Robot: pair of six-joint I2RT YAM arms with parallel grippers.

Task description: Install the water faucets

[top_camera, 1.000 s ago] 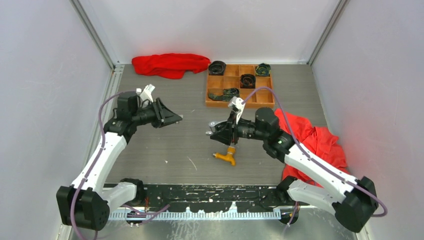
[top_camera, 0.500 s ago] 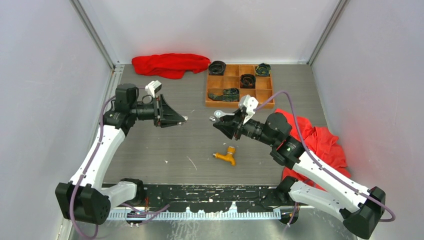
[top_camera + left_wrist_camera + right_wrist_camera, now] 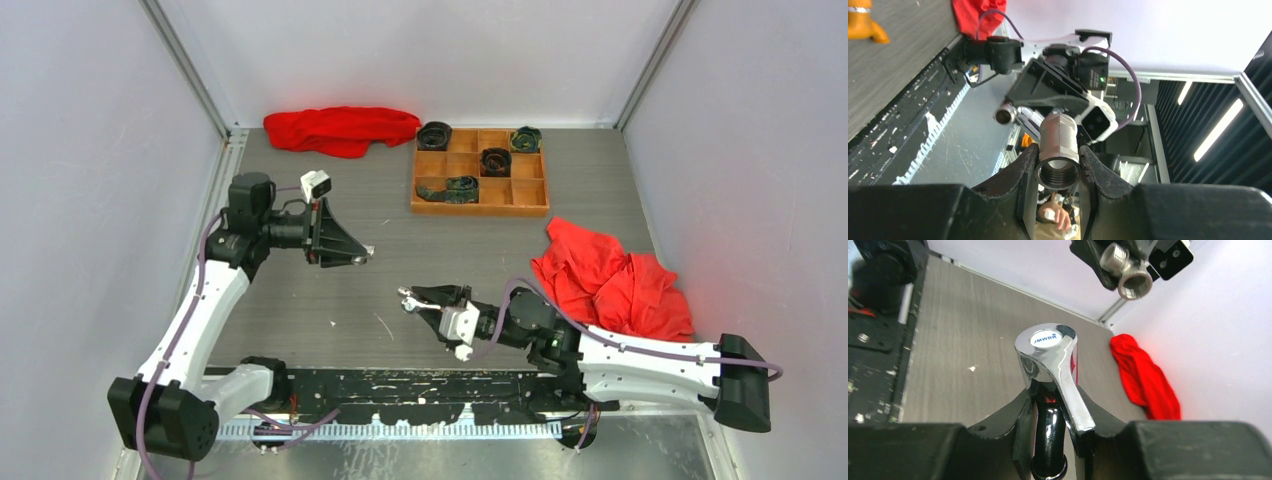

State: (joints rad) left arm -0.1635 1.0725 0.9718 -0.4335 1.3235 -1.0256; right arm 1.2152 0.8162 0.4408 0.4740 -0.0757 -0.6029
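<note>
Right arm has swung toward the front edge since a second ago, and it now reaches to about 6 o'clock on the table (image 3: pixel 300 300). The right gripper (image 3: pixel 428 298) is clamped on the chrome faucet (image 3: pixel 1048 347), whose handle shows a small blue label. The left gripper (image 3: pixel 1057 160), at about 9 o'clock, has turned a little and pinches a threaded metal fitting (image 3: pixel 1058 137). The orange faucet (image 3: pixel 860 25) lies on the table near the front edge. In the top view the right gripper hides it.
</note>
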